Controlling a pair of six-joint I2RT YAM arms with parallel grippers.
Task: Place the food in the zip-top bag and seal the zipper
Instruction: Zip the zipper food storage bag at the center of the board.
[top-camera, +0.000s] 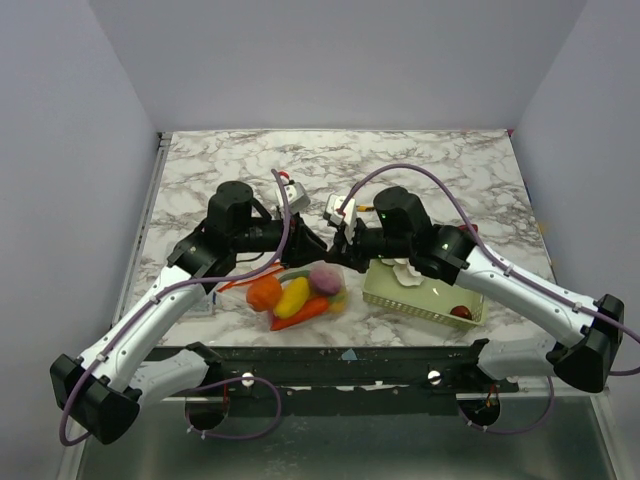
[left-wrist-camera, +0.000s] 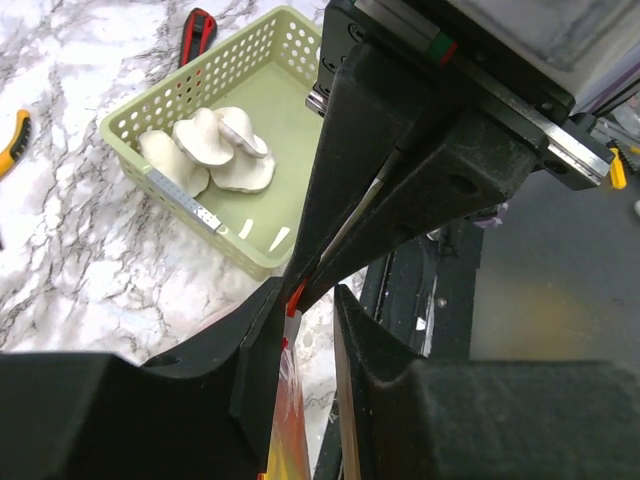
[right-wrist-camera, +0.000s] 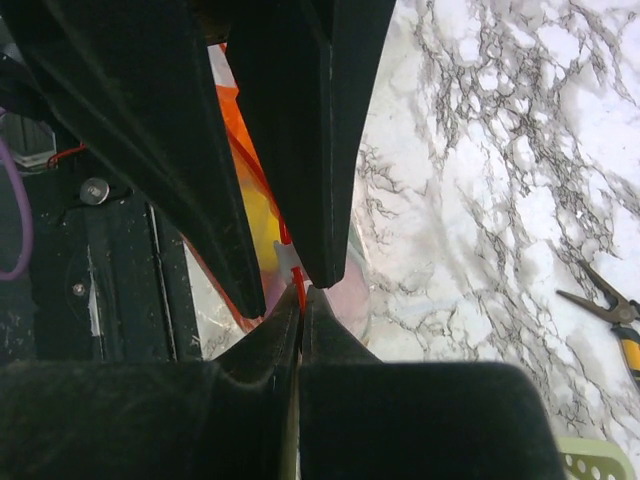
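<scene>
The clear zip-top bag (top-camera: 300, 295) lies at the table's near middle. Inside it is food: an orange piece (top-camera: 264, 292), a yellow one (top-camera: 292, 297) and a purple one (top-camera: 324, 277). Its red-orange zipper (right-wrist-camera: 297, 285) runs up to where both grippers meet. My right gripper (right-wrist-camera: 303, 295) is shut on the zipper, next to the white slider (right-wrist-camera: 285, 255). My left gripper (left-wrist-camera: 310, 300) stands open astride the same edge, the zipper (left-wrist-camera: 295, 295) resting against its left finger. A small red piece (top-camera: 461, 312) sits in the basket.
A pale green mesh basket (top-camera: 420, 300) with white mushrooms (left-wrist-camera: 210, 150) stands right of the bag, under my right arm. Beyond it lie a red-handled tool (left-wrist-camera: 197, 30) and yellow-handled pliers (right-wrist-camera: 610, 310). The table's near edge is close in front of the bag.
</scene>
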